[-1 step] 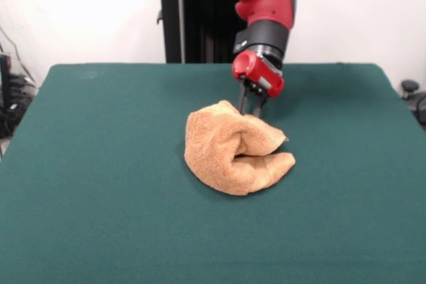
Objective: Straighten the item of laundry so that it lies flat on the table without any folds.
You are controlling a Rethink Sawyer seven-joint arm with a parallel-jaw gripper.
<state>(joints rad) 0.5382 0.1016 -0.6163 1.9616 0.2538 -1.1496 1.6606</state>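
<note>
Surface: dark green felt-covered table (100,197).
Towel: light orange-tan terry towel (233,154), bunched, folded over itself; flattening hardly begun.
Gripper: black-fingered gripper (252,112), narrowly parted at the towel's rear top edge; grasp unclear.

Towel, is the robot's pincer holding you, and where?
It doesn't look so: the pincer's fingers are still parted at the towel's raised top fold at the back, though the fingertips sink into the cloth.

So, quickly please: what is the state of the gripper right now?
Gripper: open, fingers parted at the far top fold of the crumpled orange-tan terry towel.
</note>
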